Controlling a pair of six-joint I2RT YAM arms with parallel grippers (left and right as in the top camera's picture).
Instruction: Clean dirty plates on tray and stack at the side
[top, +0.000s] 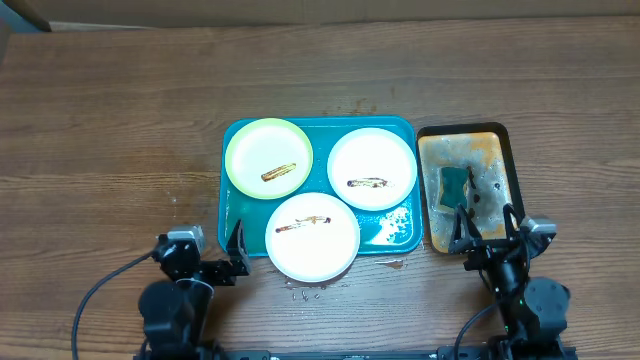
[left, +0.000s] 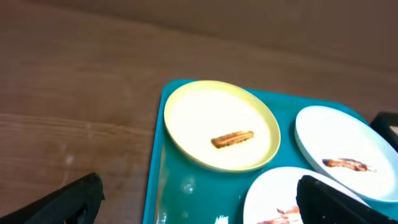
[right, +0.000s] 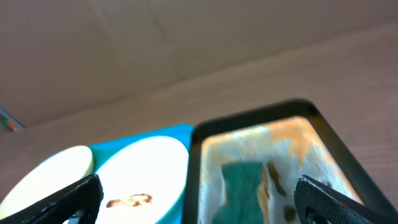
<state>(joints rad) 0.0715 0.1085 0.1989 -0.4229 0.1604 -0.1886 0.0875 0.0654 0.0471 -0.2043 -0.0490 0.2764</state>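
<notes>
Three plates (top: 268, 157) crowd the tray (top: 402, 236); the sponge tray (top: 466, 129) sits just beside its right rim; open tabletop (top: 110, 130) lies left

Overhead: I look straight down on the table (top: 120, 120) from well above. Left wrist: low and close, facing forward over the teal tray (left: 177, 186) and the yellow-green plate (left: 211, 115). Right wrist: low, tilted, facing forward over the black-rimmed tray (right: 249, 118). Both wrist views share the right-hand white plate (left: 348, 146).
</notes>
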